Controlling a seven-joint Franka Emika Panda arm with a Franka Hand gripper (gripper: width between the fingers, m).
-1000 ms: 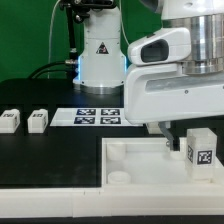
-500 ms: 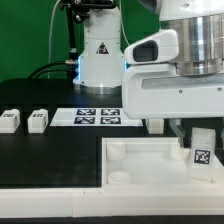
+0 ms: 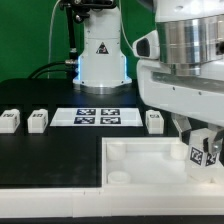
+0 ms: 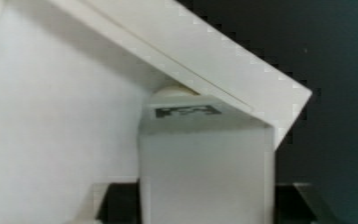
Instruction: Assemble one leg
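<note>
gripper clamping leg, inside tray rim

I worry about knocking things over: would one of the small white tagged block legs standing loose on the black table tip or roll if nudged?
The small white block leg looks squat and flat-faced, so it would probably slide, not roll. It seems rigid plastic, likely light, so even a slight nudge across the black table may shift it.
</note>
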